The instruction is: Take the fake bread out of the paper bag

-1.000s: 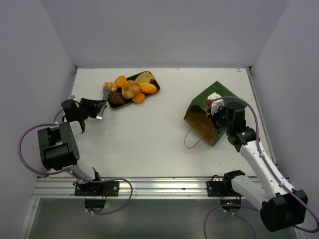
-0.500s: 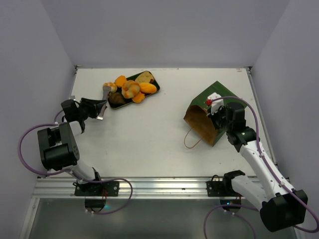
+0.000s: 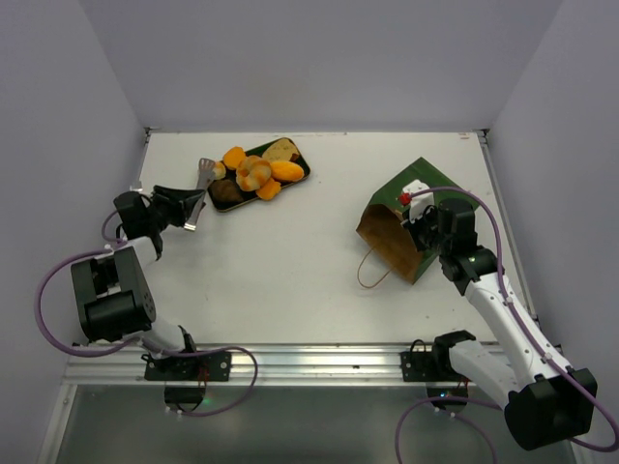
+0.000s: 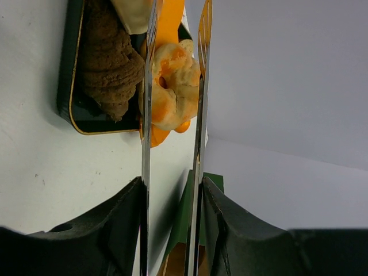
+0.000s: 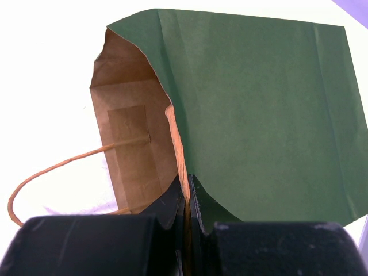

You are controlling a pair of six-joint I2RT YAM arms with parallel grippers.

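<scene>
Top external view: the fake bread is heaped on a dark green tray, well apart from the paper bag, out to the bag's far-left across the table. The bag lies on its side with its mouth turned toward that side. From the right wrist, the part of its brown inside that shows holds no bread, so the emptying looks done or nearly so.

The left gripper hangs farther from the bag than the bread does, its jaws spread with metal tongs between them. The right gripper has its jaws pressed together on the bag's rim, pinching one wall.

The bread pieces look light and firm with lumpy, matte skins. They should not slip much and are best taken across the narrow middle of one piece. The bag is thin paper, light and easily creased. Its folded rim is the stiffest hold, while the string handle is limp.

No brand, label or writing can be read on the bag or the tray.
</scene>
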